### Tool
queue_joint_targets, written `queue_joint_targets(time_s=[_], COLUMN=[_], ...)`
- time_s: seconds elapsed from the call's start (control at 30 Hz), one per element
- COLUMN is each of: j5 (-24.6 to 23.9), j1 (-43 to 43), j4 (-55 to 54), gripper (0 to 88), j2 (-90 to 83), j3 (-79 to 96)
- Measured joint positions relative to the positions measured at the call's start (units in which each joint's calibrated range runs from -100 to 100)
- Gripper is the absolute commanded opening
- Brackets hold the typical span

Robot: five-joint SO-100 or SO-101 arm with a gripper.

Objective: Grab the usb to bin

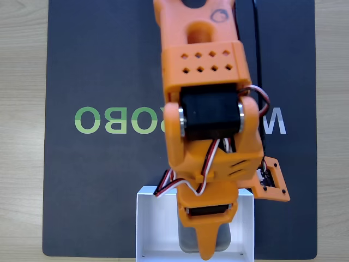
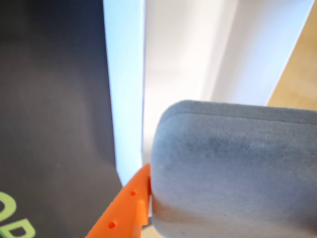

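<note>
One arm, one pad, one box, one mat – that is the count. In the fixed view, starting at the left, the wooden table (image 1: 22, 136) is showing as a pale strip beside the dark mat (image 1: 98, 65), and green letters (image 1: 109, 120) are running across the mat's middle. Plenty of bare mat is lying open on that left side. Moving to centre, the orange arm (image 1: 210, 109) is reaching down the picture and hanging over the white bin (image 1: 150, 229), which is sitting at the mat's near edge, its bottom cut off by the picture. The claw (image 1: 207, 240) is pointing down inside the bin's walls, and the grey usb (image 1: 188, 240) is peeking out on both sides of the orange finger. Right of the bin, a narrower band of mat is staying free.

In the wrist view, left to right: dark mat, then the bin's white wall (image 2: 126, 99), then the orange finger (image 2: 126, 208) pressing against the side of the usb (image 2: 233, 168). The claw is pinching the usb, which is hanging over the bin's floor with white walls close around it
</note>
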Motion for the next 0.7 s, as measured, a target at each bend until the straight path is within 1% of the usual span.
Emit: queue_joint_targets(time_s=[0.17,0.3,0.57,0.7], j5=[0.42,0.89,1.1,1.1], j1=[0.0,0.0,0.0,0.0], j4=[1.55,3.88,5.6,5.6], gripper=[32.2,35.7,41.4,41.2], j2=[0.0,0.0,0.0,0.0], j3=[-0.09,-0.09,-0.27,-0.27])
